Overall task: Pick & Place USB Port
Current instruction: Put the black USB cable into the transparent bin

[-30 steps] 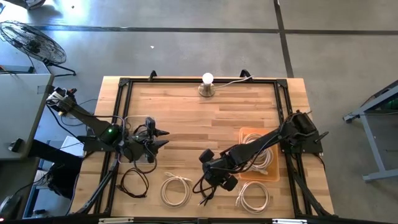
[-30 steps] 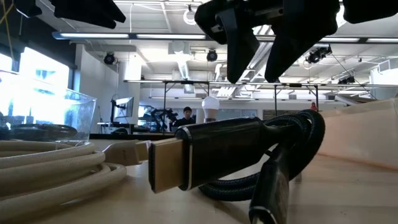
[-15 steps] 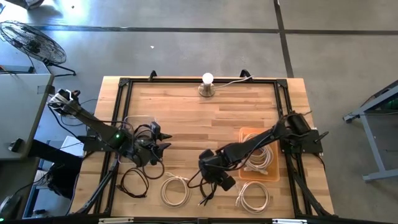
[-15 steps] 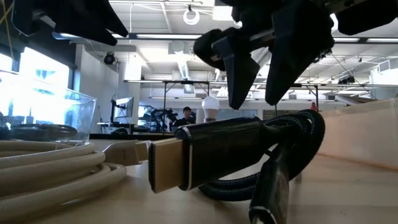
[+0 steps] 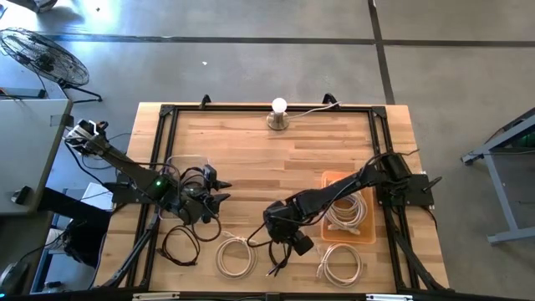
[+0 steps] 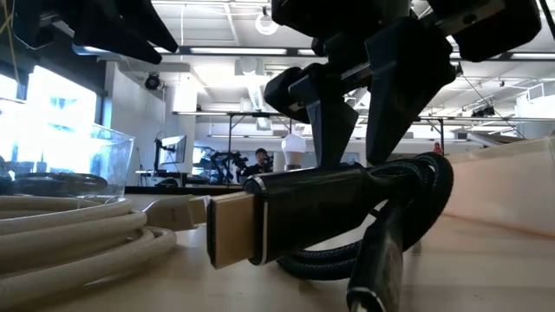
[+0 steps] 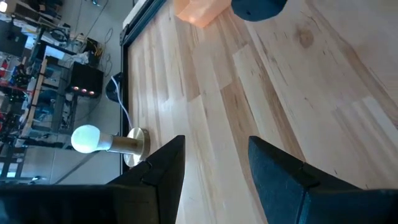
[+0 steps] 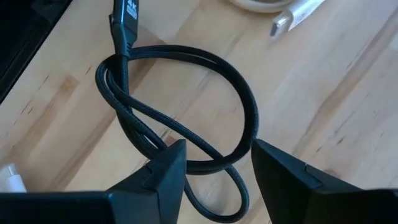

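The wooden worktop stands on grey floor, both hands open: left hand, right hand above black cable.

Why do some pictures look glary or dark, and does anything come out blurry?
Low view: bright ceiling lights and window leave the right gripper a dark silhouette; the nearest white cable is soft. High view: even light, the lamp bulb glows white. Right wrist view: the black cable is sharp, the fingers blurred.

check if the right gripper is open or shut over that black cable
Open. In the right wrist view the right gripper shows a clear gap between its fingers, with the looped black cable lying ungrasped beneath.
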`<action>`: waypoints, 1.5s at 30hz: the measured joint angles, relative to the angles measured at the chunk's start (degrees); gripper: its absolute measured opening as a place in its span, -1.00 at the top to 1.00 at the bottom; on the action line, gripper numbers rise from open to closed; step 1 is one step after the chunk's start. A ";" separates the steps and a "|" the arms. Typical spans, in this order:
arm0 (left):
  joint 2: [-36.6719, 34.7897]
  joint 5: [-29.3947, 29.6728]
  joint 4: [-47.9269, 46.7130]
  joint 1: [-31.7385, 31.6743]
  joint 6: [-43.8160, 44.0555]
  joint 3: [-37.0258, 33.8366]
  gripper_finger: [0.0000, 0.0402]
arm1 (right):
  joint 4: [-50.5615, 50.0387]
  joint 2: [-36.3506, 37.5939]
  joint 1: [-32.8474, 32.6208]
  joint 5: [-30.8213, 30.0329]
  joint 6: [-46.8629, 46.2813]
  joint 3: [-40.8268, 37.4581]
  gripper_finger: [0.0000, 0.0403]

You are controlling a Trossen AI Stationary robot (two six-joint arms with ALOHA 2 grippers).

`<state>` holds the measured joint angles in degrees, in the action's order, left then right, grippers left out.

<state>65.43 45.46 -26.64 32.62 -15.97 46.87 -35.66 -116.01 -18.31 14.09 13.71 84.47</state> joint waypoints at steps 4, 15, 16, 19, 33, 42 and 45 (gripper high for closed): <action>0.00 -0.07 -0.02 0.00 0.26 0.00 0.15 | -0.08 0.00 0.11 0.62 -1.08 0.00 0.17; 0.00 -1.44 0.00 0.02 1.70 0.00 0.15 | 0.79 -3.26 1.84 8.19 -3.91 0.02 0.18; 0.00 -1.60 -0.01 0.02 1.83 0.00 0.15 | 0.83 -3.26 1.84 8.37 -3.91 0.02 0.18; 0.00 -1.66 -0.02 0.02 2.38 0.00 0.15 | 0.98 -3.26 1.84 8.42 -4.25 0.02 0.18; 0.02 -4.22 -0.02 0.02 3.19 0.00 0.15 | 1.35 -4.11 1.84 9.25 -6.29 0.04 0.18; 0.02 -4.20 -0.02 0.02 3.89 0.00 0.15 | 1.32 -4.15 1.84 9.34 -5.10 0.04 0.64; 0.02 -4.20 -0.02 0.02 4.02 0.00 0.15 | 1.38 -4.15 1.83 9.26 -2.58 0.04 0.91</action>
<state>65.45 41.25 -26.65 32.64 -11.95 46.87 -34.28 -120.16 -16.48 23.35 11.13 84.51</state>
